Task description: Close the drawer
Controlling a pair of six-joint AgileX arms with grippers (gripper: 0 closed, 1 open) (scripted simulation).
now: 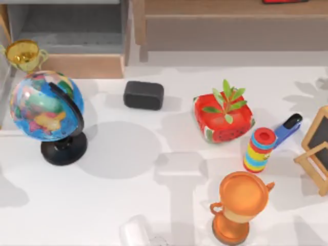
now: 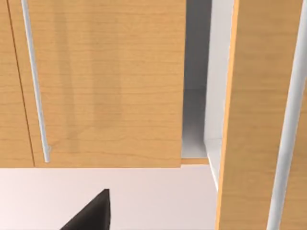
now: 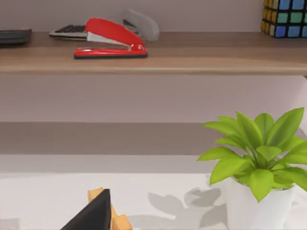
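Observation:
The drawer stands pulled out at the table's back left in the top view, its light tan front panel (image 1: 84, 65) facing the table and its grey interior (image 1: 72, 31) exposed. A gold cup (image 1: 23, 54) sits at the panel's left end, and a globe (image 1: 46, 105) stands just in front of it. The left wrist view shows tan wooden panels (image 2: 110, 81) with thin silver bar handles (image 2: 36, 81) close up, and a dark part of my left gripper (image 2: 91, 215) at the edge. A dark part of my right gripper (image 3: 93, 213) faces a brown shelf (image 3: 153, 62).
On the table are a black box (image 1: 143, 95), a red watermelon-print planter (image 1: 224, 118), a striped cylinder (image 1: 260, 149), a blue stapler (image 1: 287, 128), an orange trophy (image 1: 240, 205) and a small easel board (image 1: 318, 148). The long shelf unit (image 1: 230, 23) carries a red stapler (image 3: 110, 40).

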